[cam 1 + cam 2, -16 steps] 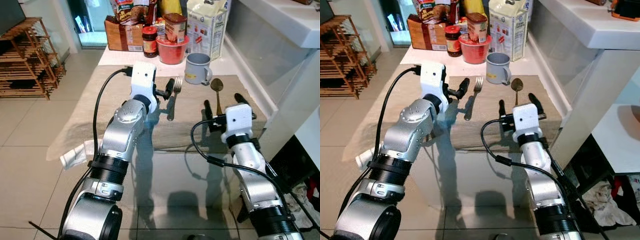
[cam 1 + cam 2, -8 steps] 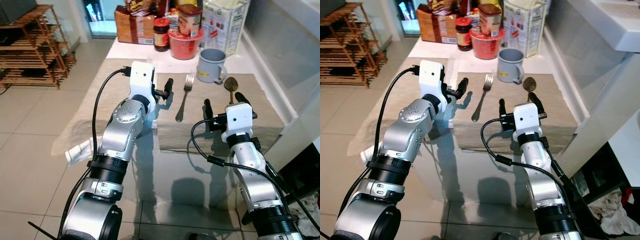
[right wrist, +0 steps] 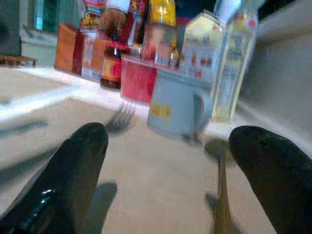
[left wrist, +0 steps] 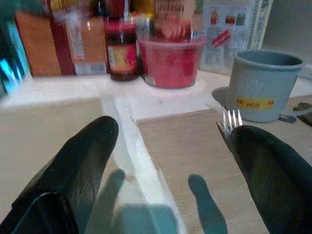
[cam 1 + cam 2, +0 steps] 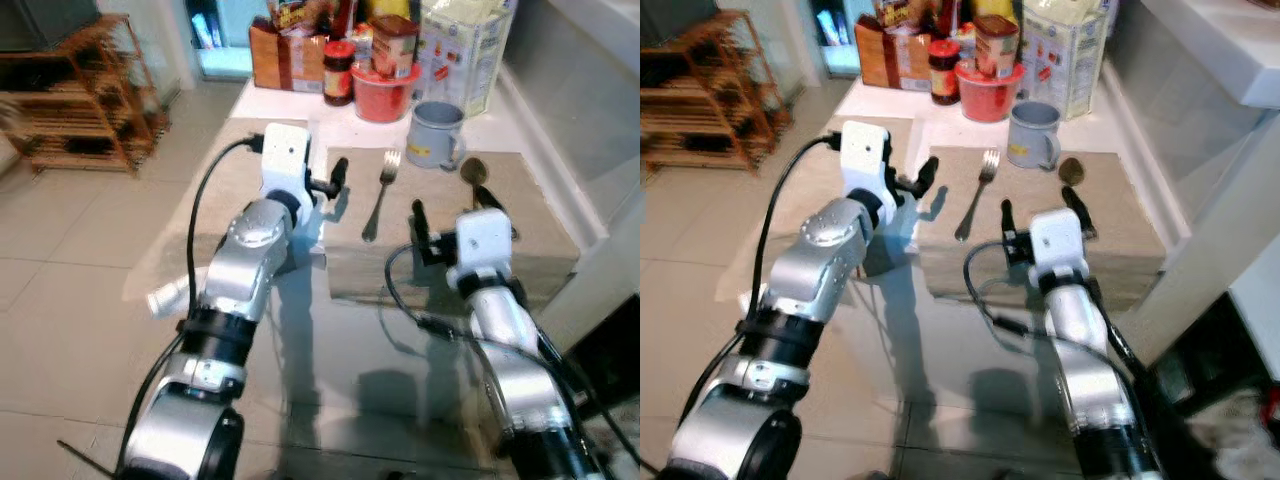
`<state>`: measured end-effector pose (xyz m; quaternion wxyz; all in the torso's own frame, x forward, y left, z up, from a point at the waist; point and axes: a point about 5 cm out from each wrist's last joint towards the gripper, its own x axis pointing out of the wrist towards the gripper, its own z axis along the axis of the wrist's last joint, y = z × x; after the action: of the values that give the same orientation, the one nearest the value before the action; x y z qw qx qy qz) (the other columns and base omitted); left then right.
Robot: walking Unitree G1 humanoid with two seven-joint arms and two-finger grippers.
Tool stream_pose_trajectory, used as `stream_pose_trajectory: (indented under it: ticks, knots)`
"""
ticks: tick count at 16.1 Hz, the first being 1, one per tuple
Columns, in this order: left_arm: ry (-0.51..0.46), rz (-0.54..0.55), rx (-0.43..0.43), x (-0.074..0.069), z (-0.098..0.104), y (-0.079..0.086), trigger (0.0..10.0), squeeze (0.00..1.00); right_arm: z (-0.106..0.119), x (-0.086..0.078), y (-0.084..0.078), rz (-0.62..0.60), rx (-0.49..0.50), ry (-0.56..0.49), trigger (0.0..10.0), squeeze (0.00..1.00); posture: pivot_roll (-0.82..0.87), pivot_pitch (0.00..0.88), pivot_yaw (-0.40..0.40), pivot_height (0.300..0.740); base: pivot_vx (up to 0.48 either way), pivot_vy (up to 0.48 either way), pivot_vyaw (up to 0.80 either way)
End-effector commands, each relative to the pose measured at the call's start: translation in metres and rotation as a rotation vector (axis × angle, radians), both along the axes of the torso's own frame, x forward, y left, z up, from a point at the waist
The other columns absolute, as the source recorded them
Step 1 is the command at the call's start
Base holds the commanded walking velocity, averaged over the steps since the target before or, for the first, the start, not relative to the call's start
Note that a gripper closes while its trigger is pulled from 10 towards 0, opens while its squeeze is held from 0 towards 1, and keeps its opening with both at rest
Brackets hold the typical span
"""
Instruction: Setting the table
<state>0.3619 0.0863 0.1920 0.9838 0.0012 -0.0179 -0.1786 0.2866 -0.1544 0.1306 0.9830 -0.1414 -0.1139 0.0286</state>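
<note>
Between open jaws, placemat [image 5: 520, 215] holds fork [image 5: 379, 194], spoon [image 5: 471, 172].

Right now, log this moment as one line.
left gripper: open, above placemat edge | right gripper: open, above placemat | fork, spoon, mug: on table

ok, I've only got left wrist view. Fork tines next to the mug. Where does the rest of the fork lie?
Observer: The fork lies flat on the tan placemat, handle toward the robot, nothing gripping it.
Operator: Any spoon out?
Observer: Yes, a spoon on the same placemat, right of the fork, near the grey mug.
Operator: Right gripper?
Observer: The right gripper is open and empty over the placemat, just short of the spoon.
</note>
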Motion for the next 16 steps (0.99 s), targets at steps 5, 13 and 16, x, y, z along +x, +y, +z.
stream_pose_trajectory:
  ticks: [5,13,16]
  knots:
    - [-0.019,0.125,0.02,-0.028,-0.023,0.053,10.0,0.0,-0.004,0.001,-0.001,-0.007,-0.007,0.017,10.0,0.0,-0.07,0.0,0.071,0.74,0.0,0.0,0.0]
    - [-0.055,0.13,0.03,-0.052,-0.029,0.046,10.0,0.0,-0.001,0.002,-0.002,-0.016,-0.013,0.006,10.0,0.0,-0.07,0.0,0.063,0.74,0.0,0.0,0.0]
    - [-0.063,0.095,-0.002,-0.047,-0.024,0.035,10.0,0.0,-0.001,0.002,-0.002,-0.019,-0.016,0.005,10.0,0.0,-0.09,0.0,0.07,0.74,0.0,-0.445,0.0]
